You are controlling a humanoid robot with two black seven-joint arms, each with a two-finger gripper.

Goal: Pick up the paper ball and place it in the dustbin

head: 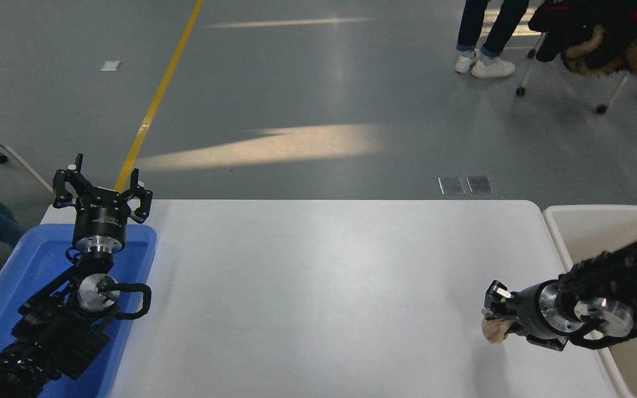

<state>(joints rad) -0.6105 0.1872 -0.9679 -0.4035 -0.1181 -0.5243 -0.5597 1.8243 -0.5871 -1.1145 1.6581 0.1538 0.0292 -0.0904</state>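
Our right gripper (496, 319) is clamped on the paper ball (495, 330), held just beside the dustbin (559, 243) (its near-left side), low over the white table (318, 287), ready to swing over the rim; our left gripper (100, 194), fingers spread, sits parked well away from the dustbin
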